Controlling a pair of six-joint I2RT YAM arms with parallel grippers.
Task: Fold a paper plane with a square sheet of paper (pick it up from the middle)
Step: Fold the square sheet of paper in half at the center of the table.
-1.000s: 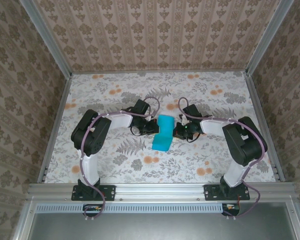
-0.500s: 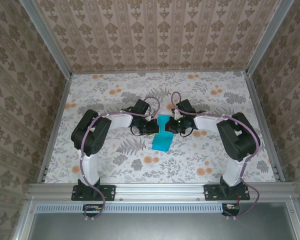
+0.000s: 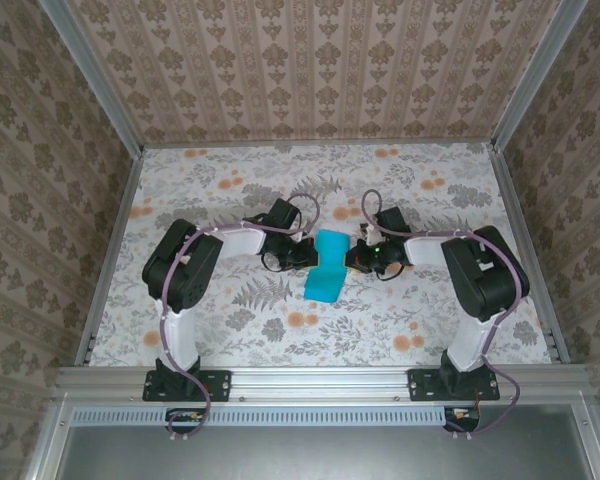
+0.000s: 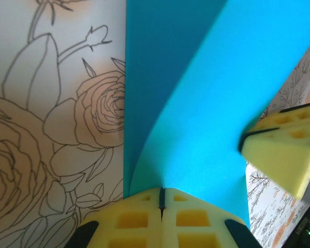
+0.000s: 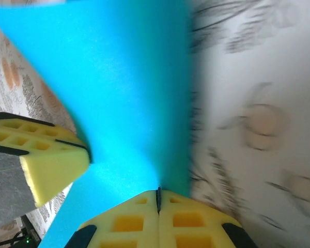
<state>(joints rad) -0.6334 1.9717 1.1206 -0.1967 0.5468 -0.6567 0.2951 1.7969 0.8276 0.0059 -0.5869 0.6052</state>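
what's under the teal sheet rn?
The floral table cover shows around the square sheet of paper; the patch directly beneath is covered. The left gripper and right gripper are shut on its opposite edges.

Square sheet of paper [image 3: 325,270] (bent, teal) between left pincer [image 3: 307,256] and right pincer [image 3: 349,259].

The floral table [image 5: 248,119] beside the square sheet of paper [image 5: 119,77] is blurred.
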